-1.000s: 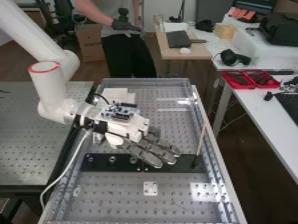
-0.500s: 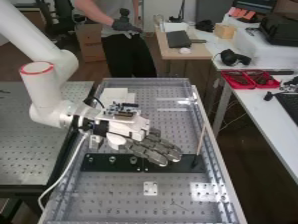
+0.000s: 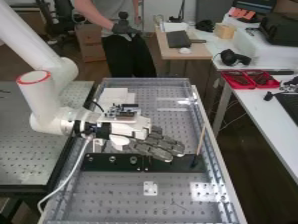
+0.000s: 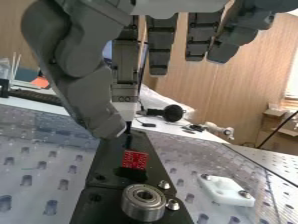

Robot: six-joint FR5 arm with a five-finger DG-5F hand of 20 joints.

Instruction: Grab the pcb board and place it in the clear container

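Observation:
In the high view my hand hangs palm-down over the black plate, its fingers stretched toward the right rail and nothing held. The wrist view shows the hand with thumb and fingers apart and extended. A small red square PCB board is at the black plate in the wrist view, below and beyond the thumb tip and not touched by it. Its dark lower edge makes its support hard to tell.
A round metal bearing and bolts sit close to the board. A white block lies on the perforated bench. A thin upright rod stands near the right rail. Red trays rest on the side table.
The arm's elbow and wrist have shifted left and lower in the high view. The hand has turned more level, and its fingers have moved closer together.

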